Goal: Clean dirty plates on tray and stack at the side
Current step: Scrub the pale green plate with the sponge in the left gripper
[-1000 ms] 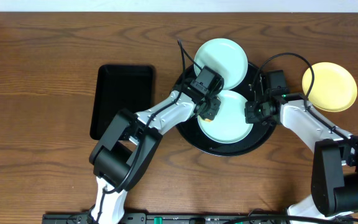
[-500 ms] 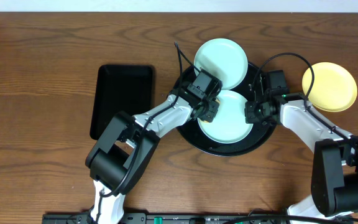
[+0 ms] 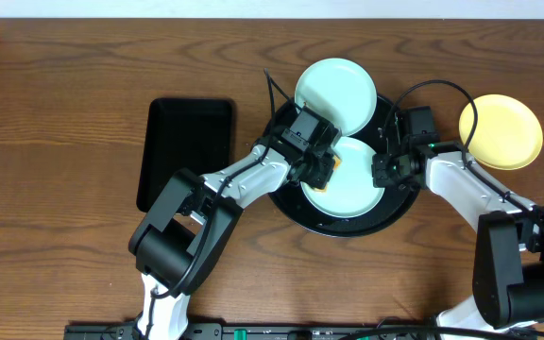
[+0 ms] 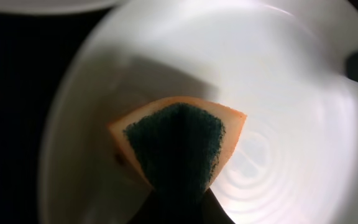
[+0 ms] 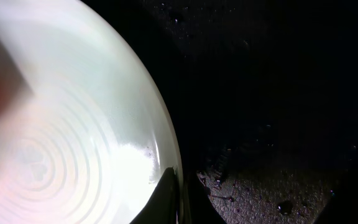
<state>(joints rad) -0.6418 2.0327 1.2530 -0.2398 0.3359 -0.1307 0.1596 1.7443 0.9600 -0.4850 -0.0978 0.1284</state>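
Two pale mint-white plates lie on the round black tray (image 3: pixel 399 212): one at the back (image 3: pixel 336 91), one in front (image 3: pixel 352 184). The pale yellow plate (image 3: pixel 501 131) sits on the table to the right of the tray. My left gripper (image 3: pixel 324 162) is shut on an orange sponge (image 4: pixel 178 144) with a dark green scouring face, pressed on the front plate (image 4: pixel 278 93). My right gripper (image 3: pixel 382 170) is shut on that plate's right rim (image 5: pixel 169 163), one finger over it and one under.
A smaller rectangular black tray (image 3: pixel 186 151) lies on the wooden table to the left. The round tray's floor (image 5: pixel 278 180) shows wet specks and crumbs beside the plate.
The left gripper has slid the sponge a little toward me across the front plate. The right arm and the plates have not moved.
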